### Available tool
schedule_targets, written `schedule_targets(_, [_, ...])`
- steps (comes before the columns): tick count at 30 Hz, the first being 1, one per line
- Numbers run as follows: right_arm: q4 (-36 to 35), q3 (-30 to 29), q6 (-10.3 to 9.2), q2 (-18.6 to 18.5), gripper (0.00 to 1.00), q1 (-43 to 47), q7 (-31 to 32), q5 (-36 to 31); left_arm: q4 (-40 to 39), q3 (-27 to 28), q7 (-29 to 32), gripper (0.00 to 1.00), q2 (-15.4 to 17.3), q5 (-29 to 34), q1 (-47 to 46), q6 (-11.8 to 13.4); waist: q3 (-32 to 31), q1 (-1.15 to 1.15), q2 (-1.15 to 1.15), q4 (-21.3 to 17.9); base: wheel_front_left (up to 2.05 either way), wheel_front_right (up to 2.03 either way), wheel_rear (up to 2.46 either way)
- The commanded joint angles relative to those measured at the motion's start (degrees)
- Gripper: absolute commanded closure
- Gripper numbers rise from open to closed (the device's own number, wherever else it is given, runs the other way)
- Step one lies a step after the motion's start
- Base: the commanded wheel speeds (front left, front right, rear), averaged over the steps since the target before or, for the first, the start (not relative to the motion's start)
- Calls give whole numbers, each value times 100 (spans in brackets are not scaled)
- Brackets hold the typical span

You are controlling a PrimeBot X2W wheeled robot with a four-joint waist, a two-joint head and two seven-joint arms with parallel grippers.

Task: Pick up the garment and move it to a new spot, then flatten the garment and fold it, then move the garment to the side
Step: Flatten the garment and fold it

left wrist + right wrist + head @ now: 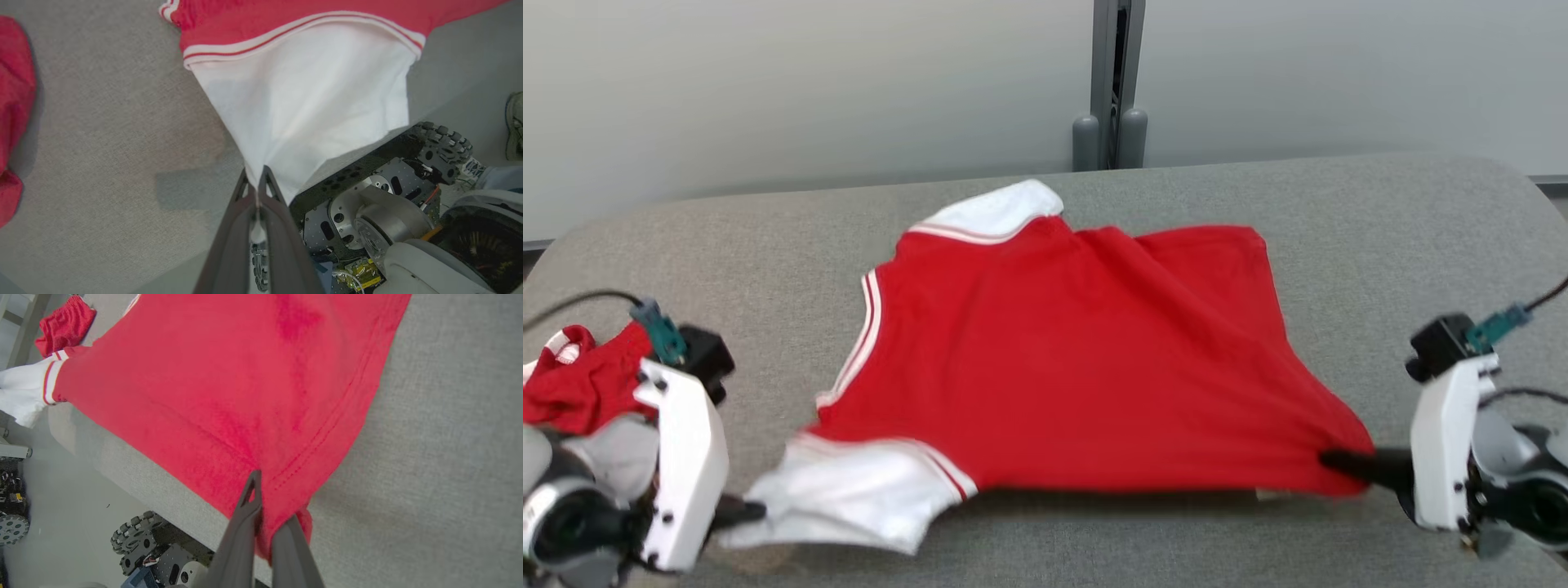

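Note:
The garment (1054,359) is a red shirt with white, red-striped sleeves, spread on the grey table (1421,245). Its near edge is lifted a little and pulled taut between my two grippers. My left gripper (747,513) is at the lower left, shut on the tip of the near white sleeve (302,102); the left wrist view shows the fingers (245,212) pinching the cloth. My right gripper (1331,460) is at the lower right, shut on the red hem corner (286,428). In the right wrist view, cloth wraps over one finger of the right gripper (269,506).
A second crumpled red cloth (572,384) lies at the table's left end, behind my left wrist. A grey post (1111,82) stands behind the table's far edge. My wheeled base (388,204) sits below the near edge, with a person's shoe (515,122) beside it.

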Motion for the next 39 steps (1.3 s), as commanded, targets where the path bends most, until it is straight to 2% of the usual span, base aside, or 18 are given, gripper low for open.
schedule_targets(1, [-43,22,-1,-112,100,146,66,66,-127,-10,20,100,67,-52,135,73,-38,0,0,11,0,0,0])
schedule_targets(10, [-992,-36,-1,-1114,100,973,319,289,-1526,-56,127,100,799,-571,963,619,-123,0,0,48,0,0,0])
schedule_targets(15, [-1175,-164,-1,-1330,100,1113,349,254,-1782,26,161,100,920,-643,939,755,-91,0,0,1,0,0,0])
schedule_targets(20, [-1137,-346,-1,-1118,100,1010,396,288,-1625,105,346,100,723,-571,543,771,64,0,0,-89,0,0,0])
schedule_targets(26, [-807,-600,-1,-656,100,715,484,348,-924,68,717,100,311,-433,-29,744,320,0,0,-264,0,0,0])
schedule_targets(32, [-208,-784,0,-97,100,184,743,100,-41,-27,936,100,-259,-150,-663,594,631,0,0,-481,0,0,0])
schedule_targets(39, [254,-971,0,413,100,-168,866,-141,622,-2,882,100,-627,-4,-1086,405,858,0,0,-640,0,0,0])
